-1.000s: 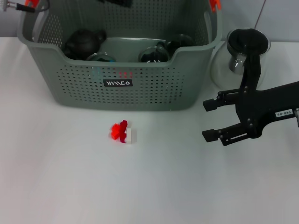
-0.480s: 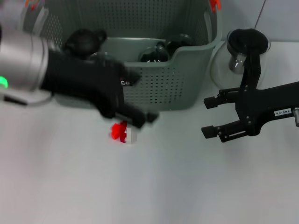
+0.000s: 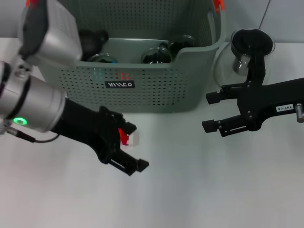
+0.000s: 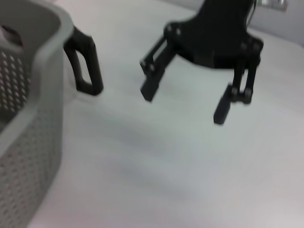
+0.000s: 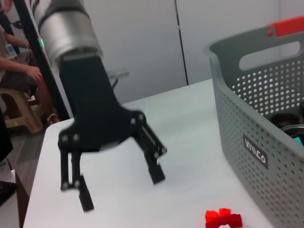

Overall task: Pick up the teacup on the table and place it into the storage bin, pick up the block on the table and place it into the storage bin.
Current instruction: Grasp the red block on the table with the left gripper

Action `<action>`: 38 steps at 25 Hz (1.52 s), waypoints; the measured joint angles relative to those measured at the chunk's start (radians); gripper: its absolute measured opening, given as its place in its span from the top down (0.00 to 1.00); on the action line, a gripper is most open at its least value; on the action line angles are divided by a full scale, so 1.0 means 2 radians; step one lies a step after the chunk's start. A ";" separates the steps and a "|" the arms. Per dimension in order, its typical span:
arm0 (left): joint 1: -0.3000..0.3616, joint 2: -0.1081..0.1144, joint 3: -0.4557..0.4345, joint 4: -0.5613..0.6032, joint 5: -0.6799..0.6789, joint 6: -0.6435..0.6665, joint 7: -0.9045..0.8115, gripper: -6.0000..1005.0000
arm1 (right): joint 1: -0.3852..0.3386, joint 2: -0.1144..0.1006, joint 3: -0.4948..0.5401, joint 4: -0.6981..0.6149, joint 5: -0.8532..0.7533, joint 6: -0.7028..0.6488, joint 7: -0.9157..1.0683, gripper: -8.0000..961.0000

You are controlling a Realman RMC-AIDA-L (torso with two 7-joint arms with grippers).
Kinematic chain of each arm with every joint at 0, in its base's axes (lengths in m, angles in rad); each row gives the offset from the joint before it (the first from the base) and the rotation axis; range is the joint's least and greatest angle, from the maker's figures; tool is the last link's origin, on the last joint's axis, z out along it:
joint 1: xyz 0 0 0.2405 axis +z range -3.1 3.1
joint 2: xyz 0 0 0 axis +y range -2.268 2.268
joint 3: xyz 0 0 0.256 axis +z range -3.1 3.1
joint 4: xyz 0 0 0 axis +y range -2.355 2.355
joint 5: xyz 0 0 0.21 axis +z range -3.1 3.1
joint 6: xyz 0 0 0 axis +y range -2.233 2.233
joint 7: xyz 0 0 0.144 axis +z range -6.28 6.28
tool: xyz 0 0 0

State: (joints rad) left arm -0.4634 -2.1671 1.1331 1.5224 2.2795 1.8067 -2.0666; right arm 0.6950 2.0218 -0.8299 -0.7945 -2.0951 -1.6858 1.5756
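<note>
My work lies on a plain white table [image 3: 199,190] under even light. Behind it is a pale wall [image 5: 137,42] with a dark vertical seam. Off to one side a person [image 5: 19,71] sits on a plastic stool [image 5: 21,107].

Even, bright overhead light washes the white table [image 3: 199,190] nearly to glare in the head view, leaving only faint, soft shadows along the front wall of the storage bin [image 3: 156,90]. The left wrist view is smeared throughout: the right gripper [image 4: 190,102] and the bin wall look soft-edged. In the right wrist view the left gripper [image 5: 121,190] is blurred, while the block [image 5: 223,219] stays fairly crisp.
</note>
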 joint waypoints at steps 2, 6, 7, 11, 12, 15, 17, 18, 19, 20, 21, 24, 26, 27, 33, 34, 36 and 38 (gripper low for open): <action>-0.005 0.001 0.005 -0.024 0.009 -0.015 0.016 0.05 | 0.000 0.000 0.000 0.000 0.000 0.002 0.002 0.09; -0.017 0.001 0.009 -0.068 0.034 -0.063 0.026 0.05 | 0.001 0.000 0.001 0.000 0.000 0.006 0.006 0.09; -0.020 0.001 0.010 -0.079 0.040 -0.073 0.026 0.05 | 0.001 0.000 0.001 0.000 0.000 0.006 0.008 0.09; -0.028 0.001 0.013 -0.109 0.060 -0.107 0.028 0.05 | 0.001 0.000 0.001 0.000 0.000 0.007 0.013 0.09; -0.028 0.001 0.013 -0.109 0.060 -0.107 0.028 0.05 | 0.001 0.000 0.001 0.000 0.000 0.007 0.014 0.09; -0.029 0.001 0.016 -0.131 0.075 -0.135 0.033 0.05 | 0.002 0.000 0.001 0.000 0.000 0.007 0.017 0.09; -0.028 0.001 0.016 -0.140 0.081 -0.151 0.038 0.05 | 0.002 0.000 0.001 0.000 0.000 0.007 0.017 0.09; -0.026 0.001 0.015 -0.144 0.084 -0.159 0.040 0.05 | 0.002 0.000 0.001 0.000 0.000 0.008 0.017 0.09; -0.025 0.001 0.015 -0.148 0.087 -0.168 0.042 0.05 | 0.002 0.000 0.001 0.000 0.000 0.008 0.017 0.09; -0.025 0.001 0.014 -0.152 0.092 -0.177 0.042 0.05 | 0.002 0.000 0.001 0.000 0.000 0.008 0.017 0.09; -0.024 0.000 0.014 -0.157 0.098 -0.188 0.042 0.05 | 0.003 0.000 0.001 0.000 0.000 0.008 0.017 0.09; -0.024 0.000 0.013 -0.167 0.108 -0.207 0.037 0.05 | 0.003 0.000 0.001 0.000 0.000 0.008 0.017 0.09; -0.024 0.000 0.013 -0.173 0.114 -0.221 0.030 0.05 | 0.004 0.000 0.001 0.000 0.000 0.008 0.017 0.09; -0.024 0.000 0.013 -0.175 0.115 -0.224 0.027 0.05 | 0.004 0.000 0.001 0.000 0.000 0.008 0.017 0.09; -0.027 0.000 0.015 -0.183 0.116 -0.237 -0.004 0.05 | 0.005 0.001 0.001 0.000 0.000 0.008 0.017 0.09; -0.028 0.000 0.015 -0.184 0.116 -0.237 -0.012 0.05 | 0.005 0.001 0.001 0.000 0.000 0.008 0.017 0.09; -0.030 0.000 0.016 -0.185 0.116 -0.237 -0.029 0.05 | 0.005 0.001 0.001 0.000 0.000 0.008 0.016 0.09; -0.030 -0.001 0.016 -0.186 0.116 -0.239 -0.036 0.05 | 0.005 0.002 0.001 0.000 0.000 0.008 0.015 0.09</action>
State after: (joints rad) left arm -0.5242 -2.1684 1.1649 1.1494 2.5125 1.3285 -2.1392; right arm 0.7056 2.0248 -0.8284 -0.7946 -2.0955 -1.6689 1.6061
